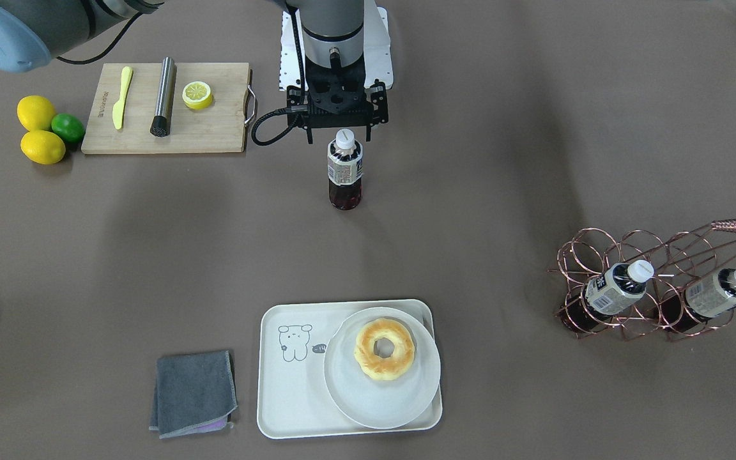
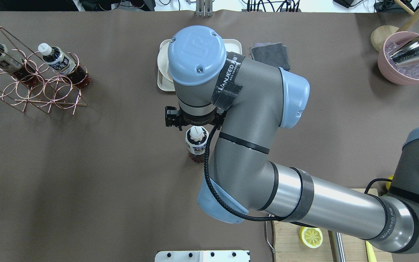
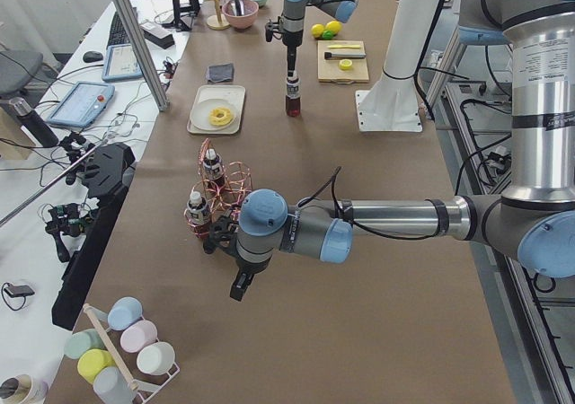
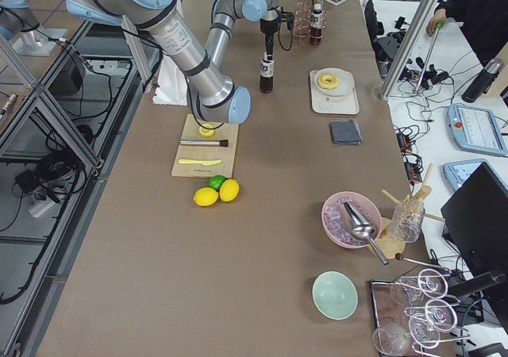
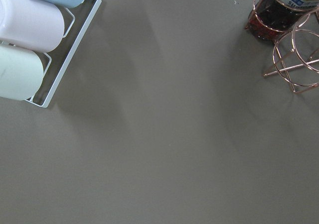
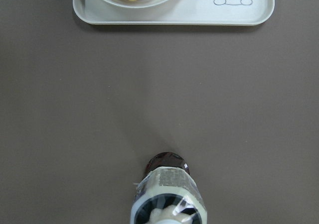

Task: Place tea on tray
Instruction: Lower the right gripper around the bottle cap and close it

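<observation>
The tea, a small bottle of dark liquid with a white cap, stands upright on the brown table mid-way along it. It also shows in the overhead view and at the bottom of the right wrist view. My right gripper hangs straight over it, open, with its jaws still above the cap. The cream tray with the bear drawing lies well in front of the bottle, apart from it. My left gripper points down near the copper rack; it is open.
A round plate with a doughnut fills the tray's right part. A copper rack holds two alike bottles. A grey cloth lies beside the tray. A cutting board, lemons and a lime sit behind.
</observation>
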Robot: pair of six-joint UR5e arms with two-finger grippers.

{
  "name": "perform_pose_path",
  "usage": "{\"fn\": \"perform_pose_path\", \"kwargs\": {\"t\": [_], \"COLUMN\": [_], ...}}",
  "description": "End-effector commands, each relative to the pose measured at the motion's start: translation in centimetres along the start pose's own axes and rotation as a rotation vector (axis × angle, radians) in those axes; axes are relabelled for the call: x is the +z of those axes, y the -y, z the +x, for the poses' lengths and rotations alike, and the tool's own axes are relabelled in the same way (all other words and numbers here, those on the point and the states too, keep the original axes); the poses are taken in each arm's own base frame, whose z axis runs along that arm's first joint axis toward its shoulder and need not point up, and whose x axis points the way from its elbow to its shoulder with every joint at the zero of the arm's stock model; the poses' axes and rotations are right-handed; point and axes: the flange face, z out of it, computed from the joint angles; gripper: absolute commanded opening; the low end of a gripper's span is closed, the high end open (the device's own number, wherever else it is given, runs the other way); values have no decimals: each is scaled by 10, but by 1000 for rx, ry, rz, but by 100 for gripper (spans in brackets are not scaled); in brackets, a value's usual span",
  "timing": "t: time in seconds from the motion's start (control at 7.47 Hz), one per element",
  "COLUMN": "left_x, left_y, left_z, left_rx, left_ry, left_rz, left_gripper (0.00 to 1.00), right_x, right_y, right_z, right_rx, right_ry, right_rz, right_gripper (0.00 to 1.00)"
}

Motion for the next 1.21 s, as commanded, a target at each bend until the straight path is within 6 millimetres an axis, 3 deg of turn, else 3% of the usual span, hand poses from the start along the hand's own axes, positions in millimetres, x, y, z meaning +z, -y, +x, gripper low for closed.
{"fn": "perform_pose_path", "kwargs": {"t": [0.0,0.13,0.27,0.4,0.8,1.07], "left_x": [0,0,0,0,0,0], "left_y": [0,0,0,0,0,0], "left_z": [0,0,0,0,0,0], "left_rx": [0,0,-1,-1,-1,-1], "left_ry": [0,0,0,0,0,0], "left_rz": [1,1,0,0,0,0], "left_gripper": [98,98,98,98,98,98], "right_x": [12,11,11,6,7,7], "right_y": [6,6,6,5,5,6], "right_z": [-11,-12,-12,-14,-13,-12], "right_rx": [-1,-2,4,1,3,4], "right_ry": [-18,-16,-14,-5,-8,-11], "right_rz": [12,14,14,15,10,11], "right_gripper": [96,85,56,46,48,59]}}
